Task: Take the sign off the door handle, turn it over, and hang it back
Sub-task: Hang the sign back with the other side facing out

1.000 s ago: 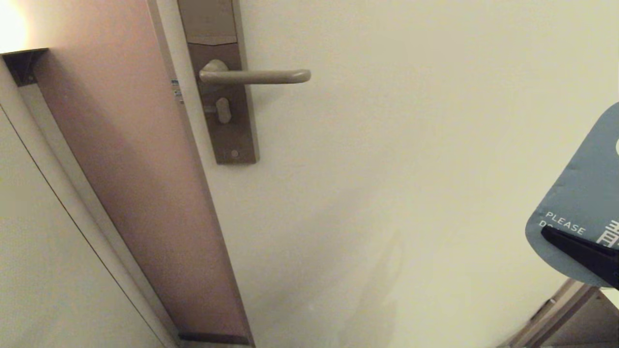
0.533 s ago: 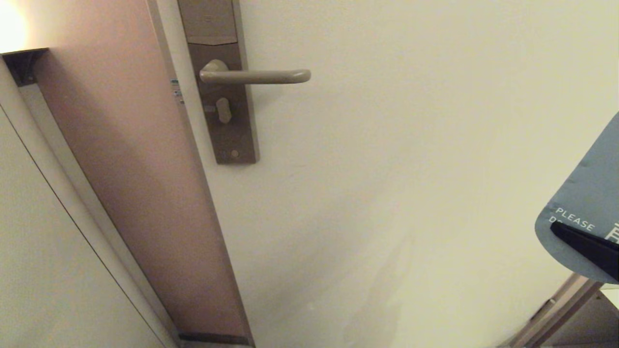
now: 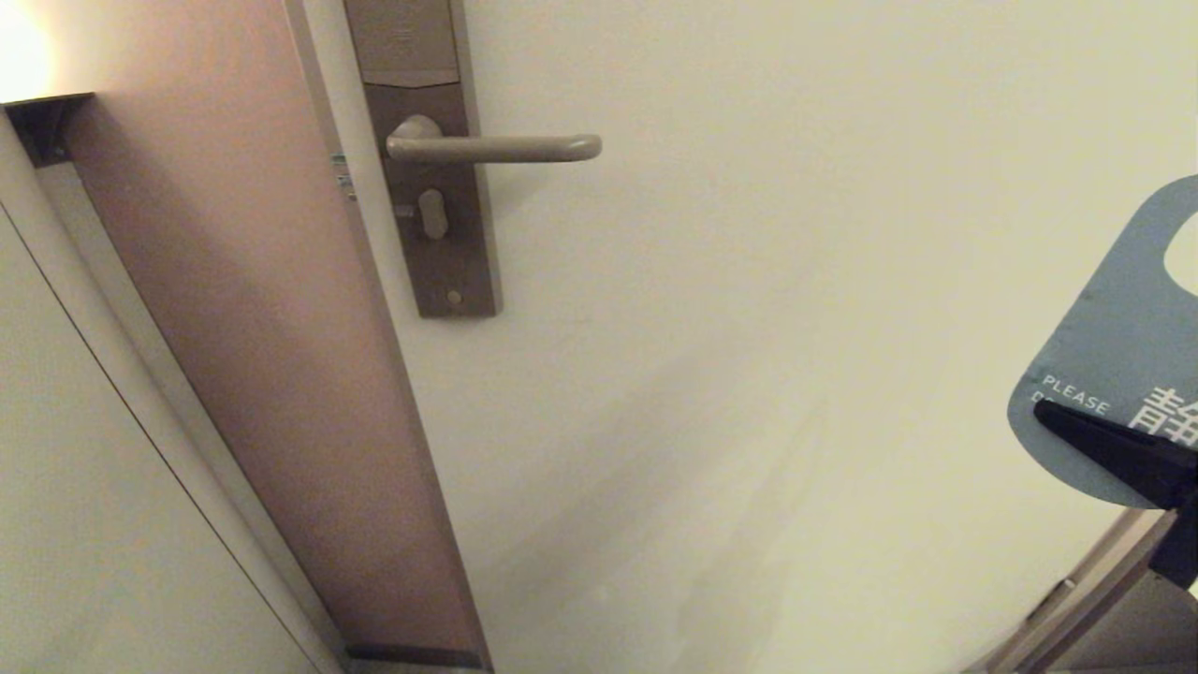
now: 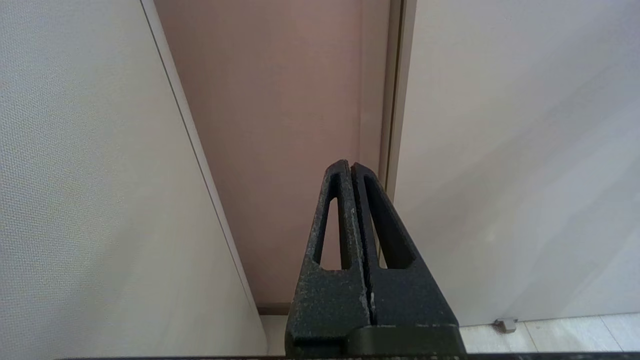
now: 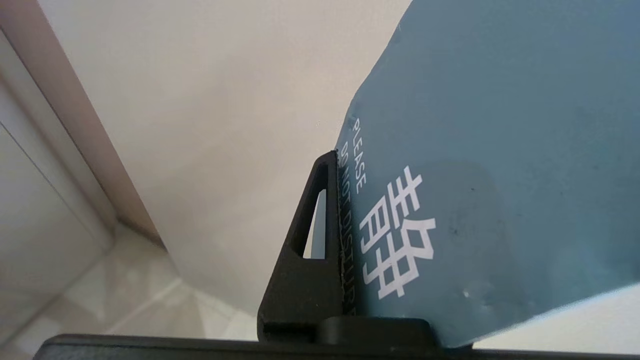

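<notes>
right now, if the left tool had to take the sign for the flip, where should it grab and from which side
Probably the bare teal stretch of the sign between the hanging hole and the print, coming from the door handle side. That edge faces open space, the card is thin and flat, and the right tool already clamps the lower printed end.

The door handle (image 3: 496, 148) sits high on the door (image 3: 749, 328), fixed to the lock plate (image 3: 426, 159) by the door's left edge and reaching out level to the right, with the thumb-turn knob (image 3: 432, 213) on the plate just beneath it. Left of the door runs the frame (image 3: 262, 328), and beyond that the wall (image 3: 84, 524). The sign (image 3: 1123, 356) is well apart from the handle, low at the far right before the door, its lower end pinched in the right gripper (image 3: 1053, 417); the left gripper (image 4: 351, 167) points at the frame low down, near the floor (image 4: 550, 332).
</notes>
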### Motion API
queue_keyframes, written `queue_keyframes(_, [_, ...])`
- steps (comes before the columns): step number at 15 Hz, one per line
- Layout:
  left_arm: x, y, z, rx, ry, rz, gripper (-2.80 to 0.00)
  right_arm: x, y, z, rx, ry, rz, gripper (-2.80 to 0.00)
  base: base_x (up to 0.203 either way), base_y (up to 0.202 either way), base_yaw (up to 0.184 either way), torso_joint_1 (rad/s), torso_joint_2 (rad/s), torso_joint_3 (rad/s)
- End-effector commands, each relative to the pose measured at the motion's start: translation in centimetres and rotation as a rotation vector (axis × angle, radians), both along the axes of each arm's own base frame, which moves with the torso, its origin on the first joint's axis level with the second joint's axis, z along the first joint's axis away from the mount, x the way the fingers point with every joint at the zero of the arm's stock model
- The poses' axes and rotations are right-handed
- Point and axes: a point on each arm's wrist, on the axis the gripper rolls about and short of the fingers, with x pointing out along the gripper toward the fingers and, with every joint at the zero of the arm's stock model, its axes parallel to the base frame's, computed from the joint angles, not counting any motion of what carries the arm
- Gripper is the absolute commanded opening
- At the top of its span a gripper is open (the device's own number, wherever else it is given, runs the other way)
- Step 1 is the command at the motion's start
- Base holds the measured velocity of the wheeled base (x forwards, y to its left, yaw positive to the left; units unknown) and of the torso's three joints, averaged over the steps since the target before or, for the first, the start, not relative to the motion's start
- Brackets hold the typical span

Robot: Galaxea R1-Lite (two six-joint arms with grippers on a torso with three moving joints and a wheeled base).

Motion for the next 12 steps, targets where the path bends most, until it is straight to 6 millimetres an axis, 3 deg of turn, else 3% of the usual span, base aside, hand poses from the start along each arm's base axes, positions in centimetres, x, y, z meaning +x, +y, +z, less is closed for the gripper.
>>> queue_keyframes(1, [0.0,0.0,0.0,0.000,0.001,0.000,-2.80,1.3,0.5,-0.5,-0.020,0.045,0.002,-2.80,0.000,0.000,0.000,0.000,0.00,0.000])
queue_keyframes(7, [0.0,0.0,0.0,0.000,0.001,0.000,-2.80,3.6,2.9,-0.2,-0.109,0.054,0.084,-2.80,0.000,0.000,0.000,0.000,0.00,0.000])
queue_keyframes(12, [0.0,0.0,0.0,0.000,0.001,0.000,-2.80,5.8,6.3,2.1,-0.109,0.015,0.116,-2.80,0.000,0.000,0.000,0.000,0.00,0.000])
